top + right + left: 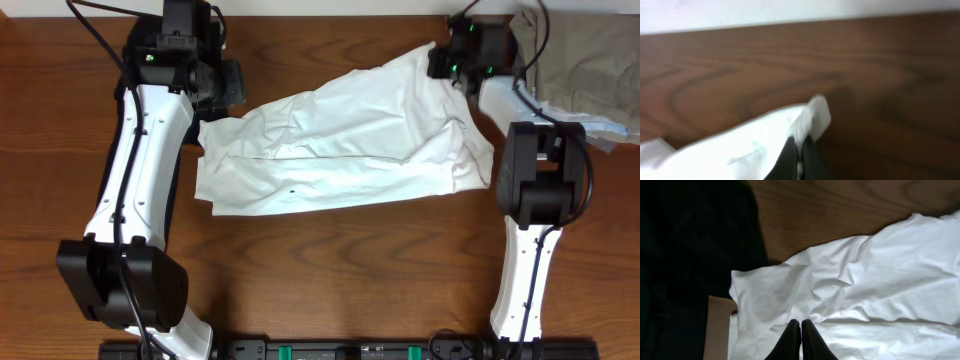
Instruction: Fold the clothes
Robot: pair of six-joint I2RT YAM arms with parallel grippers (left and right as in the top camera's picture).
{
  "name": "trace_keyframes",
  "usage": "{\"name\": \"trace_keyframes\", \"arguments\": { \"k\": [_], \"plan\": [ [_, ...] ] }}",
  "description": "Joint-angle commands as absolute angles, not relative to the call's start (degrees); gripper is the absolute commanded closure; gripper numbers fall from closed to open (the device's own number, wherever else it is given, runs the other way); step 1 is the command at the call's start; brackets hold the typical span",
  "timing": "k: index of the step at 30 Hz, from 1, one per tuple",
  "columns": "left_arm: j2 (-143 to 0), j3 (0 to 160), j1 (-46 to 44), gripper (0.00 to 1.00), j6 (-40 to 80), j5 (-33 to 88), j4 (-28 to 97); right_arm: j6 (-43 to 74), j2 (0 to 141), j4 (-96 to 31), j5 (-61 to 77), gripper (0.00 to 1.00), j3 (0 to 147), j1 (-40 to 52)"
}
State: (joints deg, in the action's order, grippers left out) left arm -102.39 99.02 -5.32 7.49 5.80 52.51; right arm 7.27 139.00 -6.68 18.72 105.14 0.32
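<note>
The white shirt [340, 140] lies spread over the middle of the brown wooden table [350, 280]. It reaches from the left centre of the overhead frame up to the upper right, and the cloth is wrinkled, with one long crease along its lower half. One end of it is raised toward the upper right of the frame.

The left gripper [800, 325] is at the upper left corner of the shirt. In its wrist view the two dark fingers are pressed together at the bottom centre. Their tips are well above the white cloth, so it pinches no fold there. A large dark shape fills the left side of this view; I cannot tell what it is.

The right gripper [800, 145] is at the upper right end of the shirt, near the far edge of the table. Its fingers are closed tight on the cloth, and a small tip of white fabric stands up just above them. This view is blurred.

A beige garment [590, 55] lies in the upper right corner of the overhead frame, beside the right arm and apart from the shirt.
</note>
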Motion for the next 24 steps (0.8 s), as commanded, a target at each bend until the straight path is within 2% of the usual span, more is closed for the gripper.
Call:
{"name": "trace_keyframes", "arguments": {
  "k": [1, 13, 19, 24],
  "plan": [
    [-102.9, 98.5, -5.2, 0.94, 7.7, 5.4, 52.7, 4.2, 137.4, -14.9, 20.5, 0.99, 114.6, -0.2],
    [-102.9, 98.5, -5.2, 0.94, 7.5, 5.4, 54.9, -4.0, 136.5, -63.0, 19.8, 0.99, 136.8, 0.0],
    [-102.9, 98.5, -5.2, 0.94, 7.5, 5.4, 61.3, -3.9, 135.5, -84.9, 14.9, 0.99, 139.0, -0.1],
    [-102.9, 98.3, -5.2, 0.94, 7.5, 5.4, 67.0, -4.0, 135.7, -95.1, 12.4, 0.99, 135.8, 0.3]
  ]
}}
